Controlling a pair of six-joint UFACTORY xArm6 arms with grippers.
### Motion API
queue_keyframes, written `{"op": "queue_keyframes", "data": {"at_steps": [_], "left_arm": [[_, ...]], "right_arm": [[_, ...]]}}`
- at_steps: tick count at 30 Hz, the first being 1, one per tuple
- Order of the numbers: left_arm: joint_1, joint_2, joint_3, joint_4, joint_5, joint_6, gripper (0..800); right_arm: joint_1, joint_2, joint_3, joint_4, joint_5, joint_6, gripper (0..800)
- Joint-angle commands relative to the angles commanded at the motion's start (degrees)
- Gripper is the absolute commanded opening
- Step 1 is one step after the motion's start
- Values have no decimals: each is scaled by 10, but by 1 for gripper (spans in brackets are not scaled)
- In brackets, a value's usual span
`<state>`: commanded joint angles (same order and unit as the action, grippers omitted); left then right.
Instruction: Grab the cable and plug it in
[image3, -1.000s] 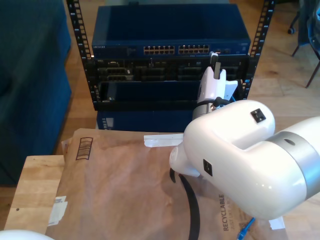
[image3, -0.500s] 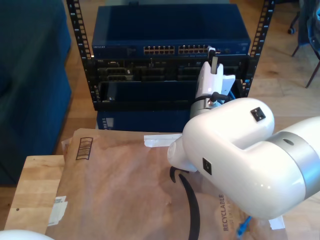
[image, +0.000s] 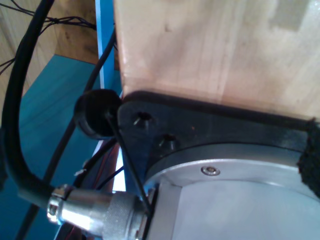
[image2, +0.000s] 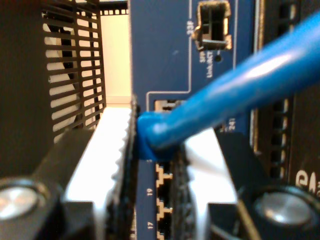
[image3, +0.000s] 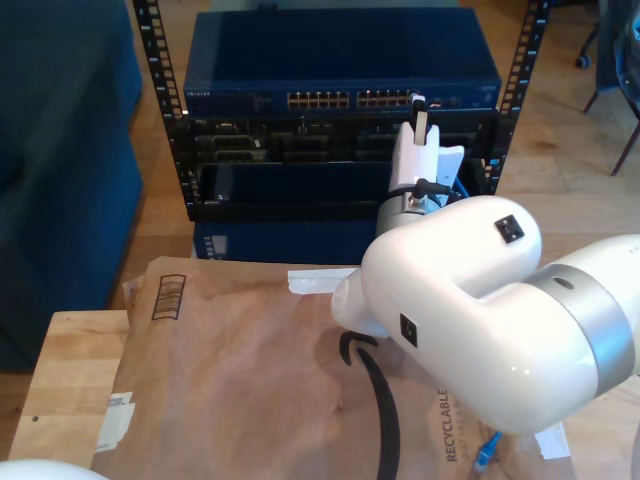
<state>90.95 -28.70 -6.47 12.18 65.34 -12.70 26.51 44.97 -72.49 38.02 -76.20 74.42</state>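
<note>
Wood floor w/ a black rack (image3: 520, 70) at the far side of the exterior view, holding a blue network switch (image3: 340, 60) w/ a port row (image3: 352, 99). Blue cable (image2: 235, 95) is pinched at its end betw. the toothed pads of my second gripper (image2: 159, 150), right at the switch face by ports marked 17 and 19; another bit of it lies on the brown paper (image3: 250, 370) near the exterior view's lower right. That paper covers a wooden table (image3: 65, 380). Second arm reaches fwd to the switch, gripper (image3: 420, 125) raised at the port row. First wrist view: a black robot cable (image: 12, 125), wood panel, metal flange; can't tell that gripper's finger state.
</note>
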Motion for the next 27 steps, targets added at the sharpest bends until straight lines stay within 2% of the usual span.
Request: {"op": "queue_keyframes", "data": {"at_steps": [6, 27], "left_arm": [[0, 0, 0, 0, 0, 0, 800], [0, 0, 0, 0, 0, 0, 800]], "right_arm": [[0, 8, -18, 0, 0, -2, 0], [-4, 15, -19, 0, 9, -2, 0]]}}
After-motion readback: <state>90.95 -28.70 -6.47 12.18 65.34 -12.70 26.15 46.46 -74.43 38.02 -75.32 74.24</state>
